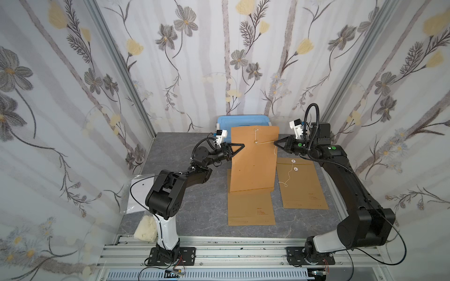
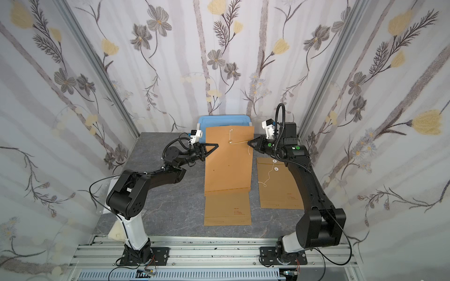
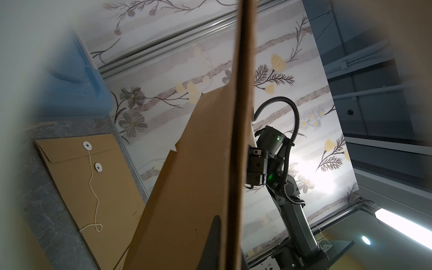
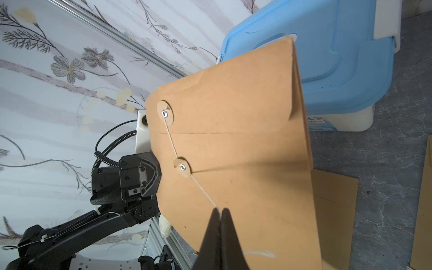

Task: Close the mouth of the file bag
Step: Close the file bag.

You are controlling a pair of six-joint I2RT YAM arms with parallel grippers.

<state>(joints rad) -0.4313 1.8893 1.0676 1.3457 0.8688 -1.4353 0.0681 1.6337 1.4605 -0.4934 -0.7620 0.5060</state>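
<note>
Grey tabletop (image 1: 194,206) — left gripper (image 1: 241,146) clamps file bag (image 1: 254,167).

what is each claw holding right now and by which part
The left claw grips the raised file bag by its side edge; the right claw pinches its tie string, past the lower button, pulled taut.

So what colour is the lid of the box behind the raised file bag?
Light blue. The lid shows best in the right wrist view.

Brown file bag (image 1: 253,165) stands upright, flap (image 4: 222,105) folded down, its string (image 4: 173,140) pulled taut.
</note>
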